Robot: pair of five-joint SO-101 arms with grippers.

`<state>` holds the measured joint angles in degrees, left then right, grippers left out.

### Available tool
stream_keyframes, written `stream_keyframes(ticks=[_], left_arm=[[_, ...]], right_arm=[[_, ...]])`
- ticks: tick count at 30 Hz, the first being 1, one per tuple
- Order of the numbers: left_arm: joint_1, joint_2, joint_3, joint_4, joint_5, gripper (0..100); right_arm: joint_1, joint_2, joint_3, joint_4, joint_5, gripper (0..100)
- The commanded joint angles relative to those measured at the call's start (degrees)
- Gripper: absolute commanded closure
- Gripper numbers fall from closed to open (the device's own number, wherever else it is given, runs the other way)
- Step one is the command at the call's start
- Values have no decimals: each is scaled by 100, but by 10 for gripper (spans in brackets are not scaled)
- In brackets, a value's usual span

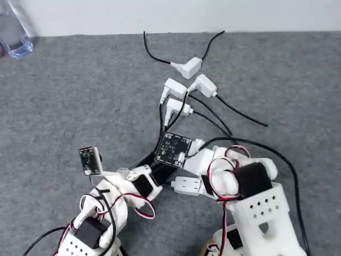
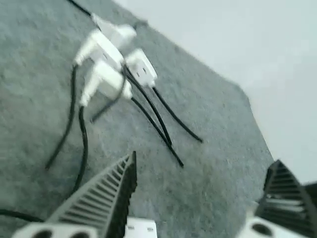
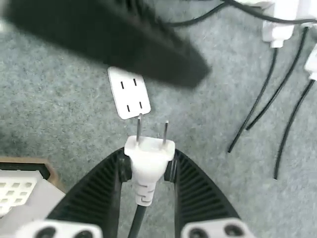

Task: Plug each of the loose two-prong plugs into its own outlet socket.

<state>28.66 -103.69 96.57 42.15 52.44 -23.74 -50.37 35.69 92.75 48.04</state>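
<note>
My right gripper (image 3: 147, 159) is shut on a white two-prong plug (image 3: 147, 154). Its prongs point at a small white outlet socket (image 3: 129, 93) lying flat on the grey carpet, just short of the slots. In the high view this socket (image 1: 186, 185) sits between the two arms. My left gripper (image 2: 203, 166) is open with nothing between its fingers (image 2: 106, 198), and it hangs over the socket's edge (image 2: 141, 229). A dark blurred finger (image 3: 114, 34) crosses above the socket in the right wrist view. Several white plugs (image 1: 177, 108) with black cords lie farther back, already in their sockets.
The black cords (image 1: 224, 106) trail across the carpet behind the arms. A thick black cable (image 1: 282, 160) loops around the right arm. A clear bottle (image 1: 13, 32) stands at the far left corner by the white wall.
</note>
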Motion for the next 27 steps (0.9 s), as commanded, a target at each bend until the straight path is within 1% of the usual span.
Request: stream_keyframes(ticks=[1,4,7,13,18,21,27], left_arm=[[123,-44,-22,18,53,617],[114,-44,-22,18,53,617],[114,-44,-22,18,53,617],[114,-44,-22,26,53,617],[114,-44,-22,26,53,617],[114,-44,-22,26,53,617],[105,-44,-22,26,53,617]], right_arm=[[-48,-40,88,-295,-62,991],[-101,-13,-9,-259,-79,991],[-286,-13,-264,-101,-378,991],[-954,-4,-993,558,-756,991],[-1007,40,-1407,699,-818,991],[-1015,40,-1407,699,-967,991],[-1015,40,-1407,690,-958,991]])
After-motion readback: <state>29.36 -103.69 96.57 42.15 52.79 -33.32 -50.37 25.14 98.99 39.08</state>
